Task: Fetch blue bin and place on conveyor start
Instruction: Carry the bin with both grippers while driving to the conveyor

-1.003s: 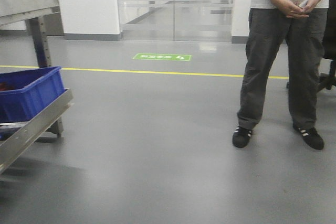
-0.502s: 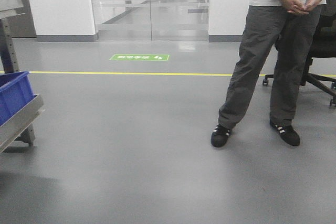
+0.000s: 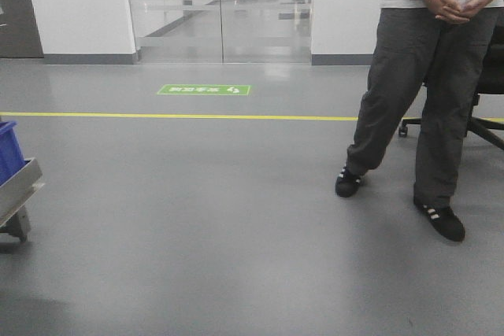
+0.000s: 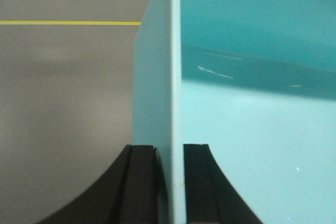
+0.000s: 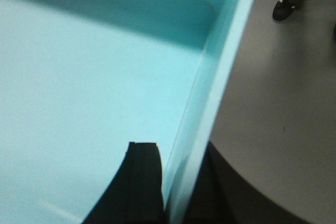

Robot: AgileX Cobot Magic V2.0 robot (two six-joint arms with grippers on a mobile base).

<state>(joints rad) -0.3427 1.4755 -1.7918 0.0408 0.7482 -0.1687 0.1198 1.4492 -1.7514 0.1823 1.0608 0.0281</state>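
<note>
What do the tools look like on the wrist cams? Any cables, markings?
Left tool: two matte black fingers, square-tipped, outer edges curving wider toward the base, faint lengthwise ridges. Right tool: same black build, one finger mostly in shadow. No cables or markings show; arms out of view.

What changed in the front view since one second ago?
The view swung right: the steel shelf rail with its dark blue plastic bin slid nearly out at left, a black office chair stayed at right, and the standing person staggered the feet. The green floor sign and yellow line: unchanged. The left tool and right tool clamp the pale turquoise plastic tub.
</note>
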